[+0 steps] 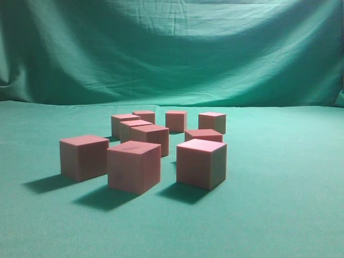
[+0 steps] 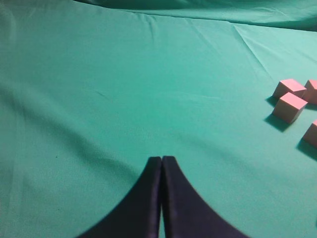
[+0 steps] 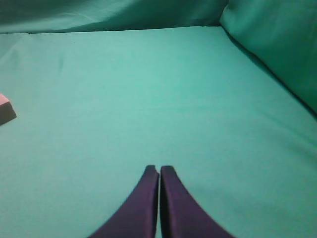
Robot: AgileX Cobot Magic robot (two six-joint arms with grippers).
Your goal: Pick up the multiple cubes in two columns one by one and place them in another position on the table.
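Note:
Several pinkish-red cubes [image 1: 134, 165] stand in two loose columns on the teal-green table [image 1: 279, 204] in the middle of the exterior view; one more [image 1: 84, 156] sits at the left front. Neither gripper shows in that view. In the left wrist view my left gripper [image 2: 161, 158] is shut and empty above bare cloth, with some cubes [image 2: 290, 107] far off at the right edge. In the right wrist view my right gripper [image 3: 158, 168] is shut and empty above bare cloth, and the corner of one cube [image 3: 6, 110] shows at the left edge.
The same teal cloth hangs as a backdrop [image 1: 172, 48] behind the table and rises as a fold [image 3: 277, 44] at the right in the right wrist view. Bare cloth lies left, right and in front of the cubes.

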